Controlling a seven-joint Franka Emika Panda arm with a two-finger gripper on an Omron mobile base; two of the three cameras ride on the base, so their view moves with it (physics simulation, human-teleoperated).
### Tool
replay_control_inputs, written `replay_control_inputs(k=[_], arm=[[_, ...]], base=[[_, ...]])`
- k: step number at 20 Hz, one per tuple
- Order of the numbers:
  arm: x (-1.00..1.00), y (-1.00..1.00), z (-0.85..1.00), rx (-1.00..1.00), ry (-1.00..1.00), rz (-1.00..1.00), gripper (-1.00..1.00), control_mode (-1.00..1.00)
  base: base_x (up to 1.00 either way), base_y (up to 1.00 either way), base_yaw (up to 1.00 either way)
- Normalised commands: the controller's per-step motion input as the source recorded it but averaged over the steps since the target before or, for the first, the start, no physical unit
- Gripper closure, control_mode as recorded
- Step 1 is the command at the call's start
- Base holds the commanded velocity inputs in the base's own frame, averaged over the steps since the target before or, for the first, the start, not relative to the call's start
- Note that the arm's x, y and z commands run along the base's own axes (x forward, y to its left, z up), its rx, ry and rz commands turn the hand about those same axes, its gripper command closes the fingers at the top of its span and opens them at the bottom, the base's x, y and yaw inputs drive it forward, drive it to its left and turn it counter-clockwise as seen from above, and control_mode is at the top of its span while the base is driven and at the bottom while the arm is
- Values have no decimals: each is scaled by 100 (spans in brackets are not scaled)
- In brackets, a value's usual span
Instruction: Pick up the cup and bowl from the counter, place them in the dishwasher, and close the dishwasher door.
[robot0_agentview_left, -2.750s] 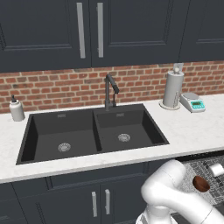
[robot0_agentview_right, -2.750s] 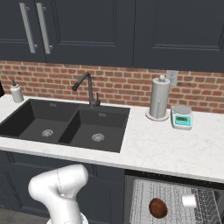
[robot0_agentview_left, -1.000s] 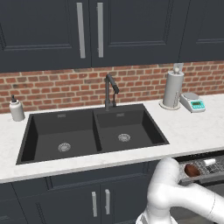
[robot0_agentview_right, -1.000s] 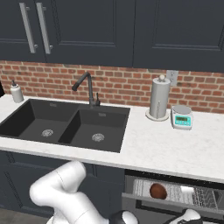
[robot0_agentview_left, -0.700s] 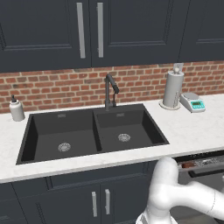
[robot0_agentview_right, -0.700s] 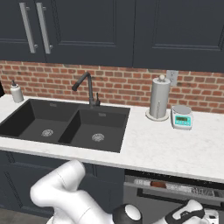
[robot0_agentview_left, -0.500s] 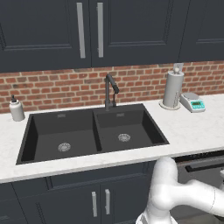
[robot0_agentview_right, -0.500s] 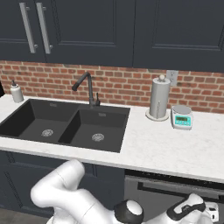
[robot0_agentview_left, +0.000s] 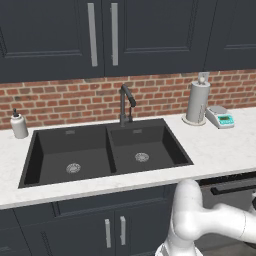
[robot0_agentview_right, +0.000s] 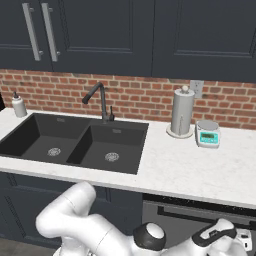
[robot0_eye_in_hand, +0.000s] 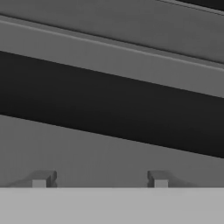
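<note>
Glossy white rounded arm (robot0_agentview_right: 80, 220) segments with dark joint rings.

Straight ahead of the jaws, close up, the dishwasher door (robot0_eye_in_hand: 109, 57) blocks the way, its black bar handle (robot0_eye_in_hand: 109, 109) crossing just beyond the finger tips (robot0_eye_in_hand: 41, 180). The gap between the tips is free. Above them, the counter (robot0_agentview_right: 195, 175) overhangs the door's top edge.

The counter (robot0_agentview_right: 170, 167) is carrying a paper towel roll (robot0_agentview_right: 182, 111) and a small scale (robot0_agentview_right: 208, 134) sitting just beside it near the brick wall, while a soap bottle (robot0_agentview_left: 19, 124) is standing left of the black double sink (robot0_agentview_left: 105, 152) (set into the stone).
</note>
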Motion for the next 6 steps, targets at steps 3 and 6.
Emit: replay_control_inputs(k=[3,6], arm=[[60,6,-41,0,-1,10,-100,-100],[57,2,-40,0,0,7,-100,-100]], base=[[0,0,0],[0,0,0]])
